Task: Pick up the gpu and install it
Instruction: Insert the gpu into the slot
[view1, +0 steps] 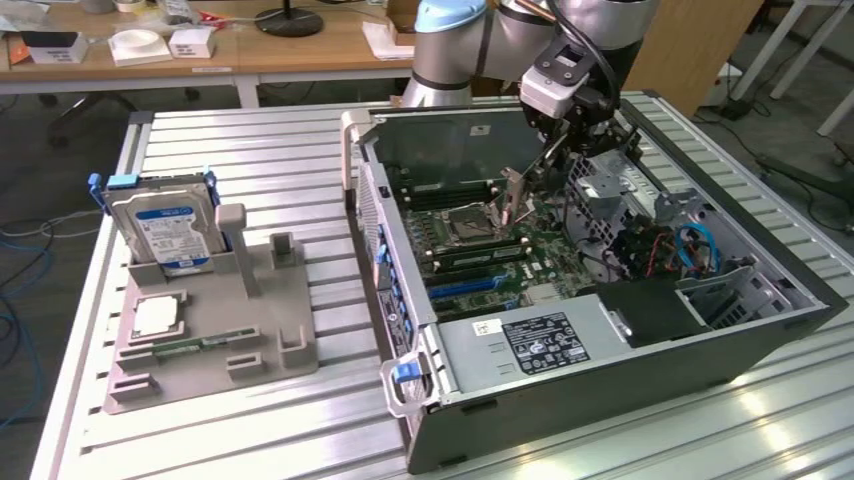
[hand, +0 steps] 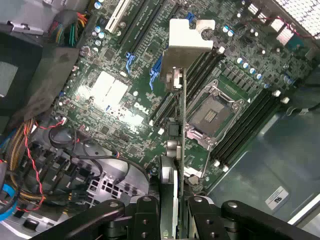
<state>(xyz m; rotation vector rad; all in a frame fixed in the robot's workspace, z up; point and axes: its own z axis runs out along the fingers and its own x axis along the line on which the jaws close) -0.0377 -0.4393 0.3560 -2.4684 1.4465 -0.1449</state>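
My gripper (view1: 574, 140) hangs inside the open computer case (view1: 641, 380) and is shut on the gpu (view1: 518, 200). The gpu is a thin dark card with a silver bracket at its far end. In the wrist view the gpu (hand: 177, 110) is seen edge-on, running out from between my black fingers (hand: 145, 215) to its silver bracket (hand: 187, 42). It hovers tilted above the green motherboard (hand: 105, 90), beside the CPU socket (hand: 207, 117) and apart from the board.
Expansion slots (view1: 467, 285) lie on the motherboard toward the power supply (view1: 534, 340). Cable bundles (hand: 30, 150) and drive bays (view1: 681, 250) crowd one side of the case. On the exterior view's left, a grey fixture (view1: 267, 350) holds a silver hard drive (view1: 160, 230) and a memory stick (view1: 200, 345).
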